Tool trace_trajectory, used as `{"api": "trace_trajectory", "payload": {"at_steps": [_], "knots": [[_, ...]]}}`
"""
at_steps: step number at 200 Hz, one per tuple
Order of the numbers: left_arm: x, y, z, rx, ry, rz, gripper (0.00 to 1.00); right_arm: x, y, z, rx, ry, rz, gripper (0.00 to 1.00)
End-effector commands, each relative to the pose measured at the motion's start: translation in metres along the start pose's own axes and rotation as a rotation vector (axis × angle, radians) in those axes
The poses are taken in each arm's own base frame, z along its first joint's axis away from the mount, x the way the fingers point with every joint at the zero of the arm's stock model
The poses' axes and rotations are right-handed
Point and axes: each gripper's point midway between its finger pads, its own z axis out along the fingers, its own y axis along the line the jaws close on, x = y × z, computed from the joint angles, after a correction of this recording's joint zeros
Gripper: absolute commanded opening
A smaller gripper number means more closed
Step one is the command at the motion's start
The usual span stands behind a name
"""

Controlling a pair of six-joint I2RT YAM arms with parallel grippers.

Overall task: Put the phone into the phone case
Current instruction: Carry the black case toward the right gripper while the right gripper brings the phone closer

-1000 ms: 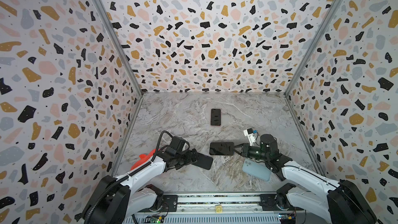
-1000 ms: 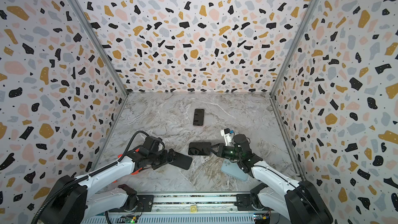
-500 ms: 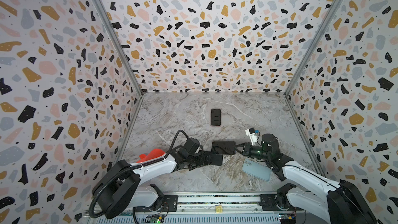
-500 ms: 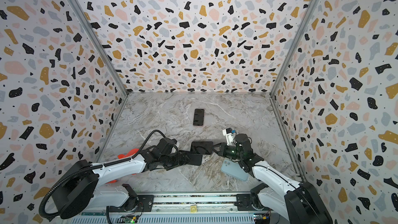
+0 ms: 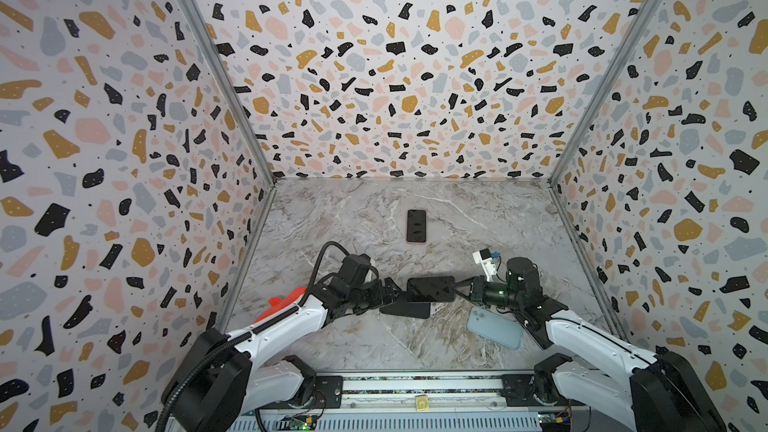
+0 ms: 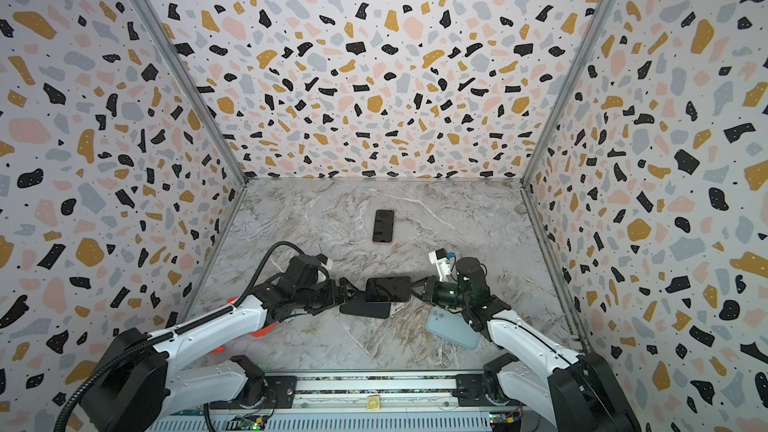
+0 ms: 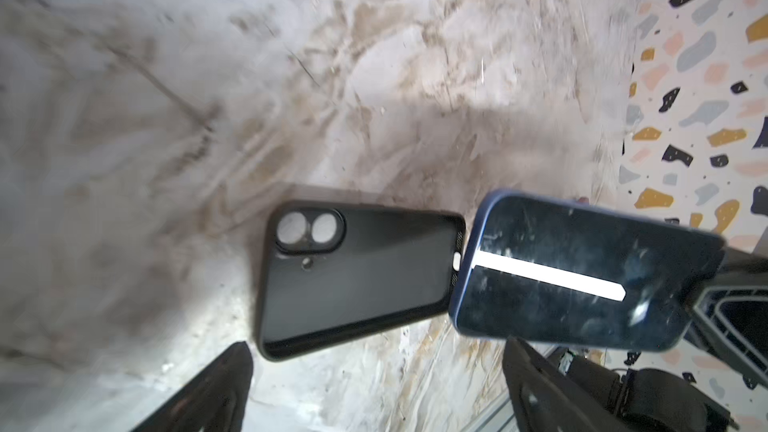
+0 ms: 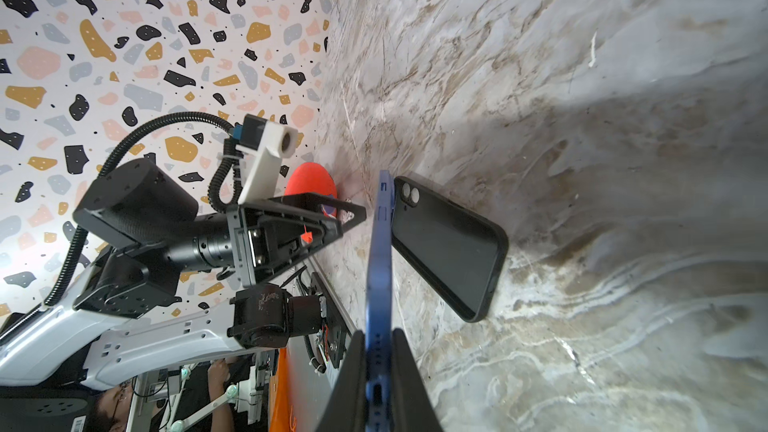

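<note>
The phone (image 5: 430, 289) is blue-edged with a dark screen, and my right gripper (image 5: 462, 289) is shut on one short end of it, holding it level well above the table. In the right wrist view the fingers (image 8: 353, 371) pinch the phone's blue edge (image 8: 380, 263). The black phone case (image 5: 405, 310) lies open side up on the marble, partly under the phone. My left gripper (image 5: 397, 292) is open at the phone's free end, over the case. In the left wrist view its fingers (image 7: 232, 371) straddle the near edge of the case (image 7: 357, 280), with the phone (image 7: 582, 276) beside it.
A second dark-screened phone (image 5: 416, 226) lies further back at mid table. A light-blue phone-shaped item (image 5: 494, 328) lies under the right arm, and something red-orange (image 5: 282, 305) under the left arm. Patterned walls close in three sides.
My left arm has moved only a little, raising its open gripper slightly beside the case and the phone's free end. The right gripper and phone have stayed almost still.
</note>
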Motion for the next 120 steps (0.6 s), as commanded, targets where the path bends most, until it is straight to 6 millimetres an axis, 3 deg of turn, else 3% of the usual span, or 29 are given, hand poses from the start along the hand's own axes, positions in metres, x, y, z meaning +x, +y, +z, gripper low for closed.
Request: {"api": "trace_trajectory", "payload": {"at_steps": [1, 33, 120], "knots": [[0.006, 0.012, 0.008, -0.018, 0.039, 0.023, 0.95, -0.002, 0.013, 0.001, -0.054, 0.018, -0.02, 0.0], [0.008, 0.011, 0.019, 0.009, 0.069, 0.02, 0.94, -0.001, 0.015, 0.004, -0.071, 0.031, -0.004, 0.0], [0.021, 0.0, 0.023, 0.11, 0.074, -0.023, 0.92, 0.008, 0.014, 0.02, -0.087, 0.12, 0.05, 0.0]]}}
